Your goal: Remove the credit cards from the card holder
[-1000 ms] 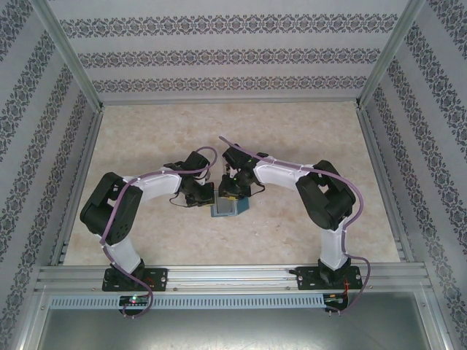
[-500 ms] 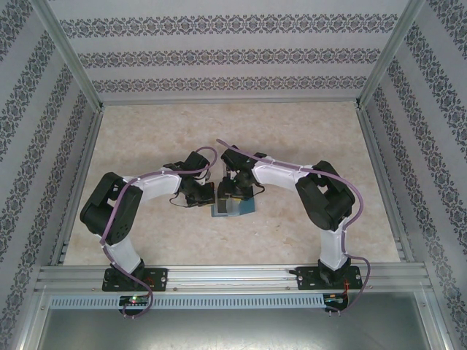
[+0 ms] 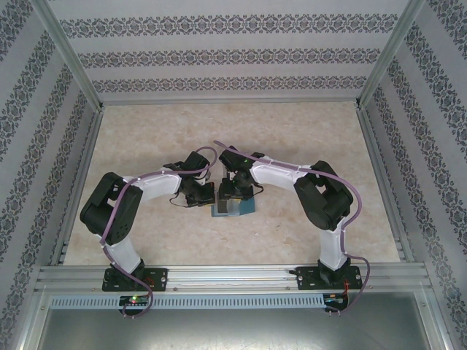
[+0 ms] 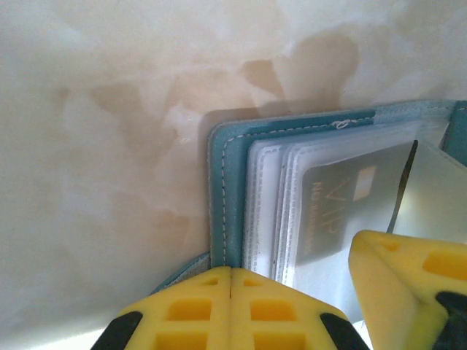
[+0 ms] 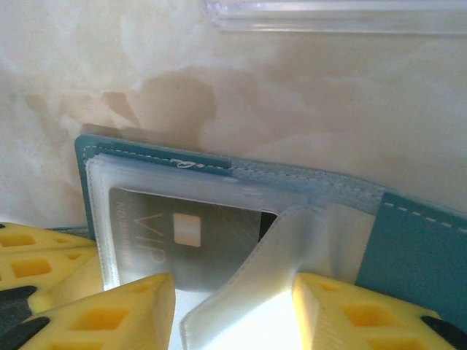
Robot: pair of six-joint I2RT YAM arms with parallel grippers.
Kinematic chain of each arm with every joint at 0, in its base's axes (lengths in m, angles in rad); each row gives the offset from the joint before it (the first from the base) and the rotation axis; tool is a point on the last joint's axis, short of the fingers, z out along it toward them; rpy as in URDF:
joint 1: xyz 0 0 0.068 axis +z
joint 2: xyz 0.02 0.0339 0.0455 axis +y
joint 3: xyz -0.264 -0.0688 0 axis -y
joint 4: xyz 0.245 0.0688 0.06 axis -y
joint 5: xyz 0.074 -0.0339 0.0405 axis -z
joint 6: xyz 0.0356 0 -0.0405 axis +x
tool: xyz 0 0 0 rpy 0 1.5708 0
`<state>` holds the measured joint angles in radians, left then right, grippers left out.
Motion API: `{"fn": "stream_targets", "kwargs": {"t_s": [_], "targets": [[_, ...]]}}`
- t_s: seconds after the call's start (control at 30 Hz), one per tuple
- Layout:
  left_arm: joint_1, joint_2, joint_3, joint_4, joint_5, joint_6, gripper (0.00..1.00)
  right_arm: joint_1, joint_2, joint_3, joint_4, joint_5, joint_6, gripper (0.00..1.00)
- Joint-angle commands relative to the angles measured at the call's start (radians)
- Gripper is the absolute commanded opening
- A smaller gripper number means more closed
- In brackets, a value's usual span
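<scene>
The right gripper (image 5: 233, 286) has edged toward 9 o'clock, fingers spread astride a clear sleeve (image 5: 244, 302). The left gripper (image 4: 230, 273), pressed together, pins the card holder (image 4: 219, 189). Closing now risks pinching plastic instead of the credit card (image 5: 186, 233).

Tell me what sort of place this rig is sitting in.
Probably a purpose-built robot test booth, not a home: patterned wallpaper panels on an aluminium frame enclose a marble-look tabletop, with a mounting rail along its near edge.

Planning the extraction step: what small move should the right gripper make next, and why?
Probably close the right gripper on the lifted clear sleeve flap between its open jaws, to uncover the VIP card; the shut left gripper sits at the edge of the card holder.
</scene>
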<state>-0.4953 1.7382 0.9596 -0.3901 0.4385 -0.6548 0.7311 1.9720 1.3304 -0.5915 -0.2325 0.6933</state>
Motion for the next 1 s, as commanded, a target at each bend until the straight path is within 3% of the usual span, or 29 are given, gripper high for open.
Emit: {"fn": "stream_targets", "kwargs": {"t_s": [0.0,0.2,0.67,0.97], "targets": [[0.003,0.014,-0.014,0.014,-0.007,0.003,0.02,0.005,0.025,-0.003,-0.057,0.041,-0.009,0.41],[0.002,0.015,-0.013,0.014,-0.007,0.001,0.02,0.004,-0.011,-0.006,-0.070,0.059,-0.015,0.32],[0.002,0.012,-0.004,0.007,-0.009,0.001,0.02,-0.027,-0.089,0.008,-0.194,0.163,-0.068,0.34],[0.003,0.004,0.007,-0.005,-0.010,0.003,0.02,-0.057,-0.137,-0.029,-0.193,0.167,-0.081,0.25]]}}
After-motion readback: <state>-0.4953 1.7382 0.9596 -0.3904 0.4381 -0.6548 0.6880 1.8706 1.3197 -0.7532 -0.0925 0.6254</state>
